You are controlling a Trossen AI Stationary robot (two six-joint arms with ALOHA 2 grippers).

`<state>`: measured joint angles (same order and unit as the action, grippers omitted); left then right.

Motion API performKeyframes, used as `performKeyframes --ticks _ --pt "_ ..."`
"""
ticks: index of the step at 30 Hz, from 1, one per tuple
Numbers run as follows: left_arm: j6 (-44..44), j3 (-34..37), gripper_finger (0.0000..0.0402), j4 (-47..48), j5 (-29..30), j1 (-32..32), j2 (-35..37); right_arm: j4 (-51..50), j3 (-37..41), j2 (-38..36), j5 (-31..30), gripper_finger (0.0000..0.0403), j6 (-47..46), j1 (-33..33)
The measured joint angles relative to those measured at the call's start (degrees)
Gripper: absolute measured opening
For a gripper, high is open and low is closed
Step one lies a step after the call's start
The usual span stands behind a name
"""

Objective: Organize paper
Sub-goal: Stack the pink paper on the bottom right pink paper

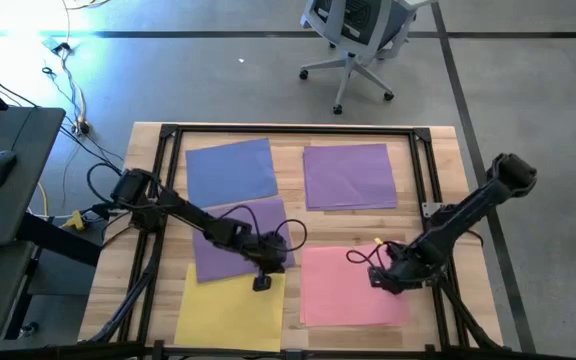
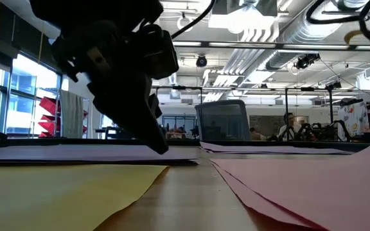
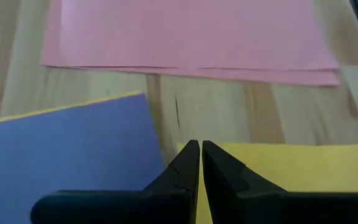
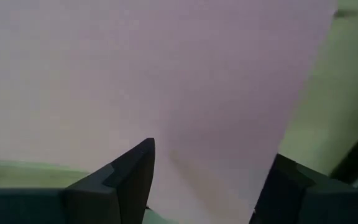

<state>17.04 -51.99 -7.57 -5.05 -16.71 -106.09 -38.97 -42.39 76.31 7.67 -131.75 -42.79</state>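
Paper (image 1: 353,285) lies mostly flat in coloured rectangular sheets.

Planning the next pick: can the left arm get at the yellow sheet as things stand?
Probably yes. The left gripper, shut, hangs at the yellow sheet's far edge, with the near purple sheet's edge lying on it.

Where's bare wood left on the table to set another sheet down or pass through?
Little is free. A bare strip runs between the yellow sheet and the pink sheets; another between the periwinkle sheet and the far purple sheet. The middle is crowded: the left gripper, shut, sits at the near purple sheet; the right gripper, open, is over the pink.
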Motion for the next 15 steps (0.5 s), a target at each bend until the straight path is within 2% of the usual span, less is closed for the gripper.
performKeyframes --ticks 7,11,15 --pt "0.82 -1.70 0.0000 0.28 0.64 -1.16 0.73 -0.44 0.00 0.63 -2.88 0.0214 -1.27 -0.73" --pt "-0.01 -2.91 0.0000 0.02 0.70 -1.36 -0.31 -0.62 0.00 0.88 -5.56 0.0214 2.49 -0.72" --pt "1.00 -2.93 0.0000 -0.05 0.71 -1.34 -1.91 -0.91 0.01 0.86 -0.96 0.0214 8.30 -0.74"
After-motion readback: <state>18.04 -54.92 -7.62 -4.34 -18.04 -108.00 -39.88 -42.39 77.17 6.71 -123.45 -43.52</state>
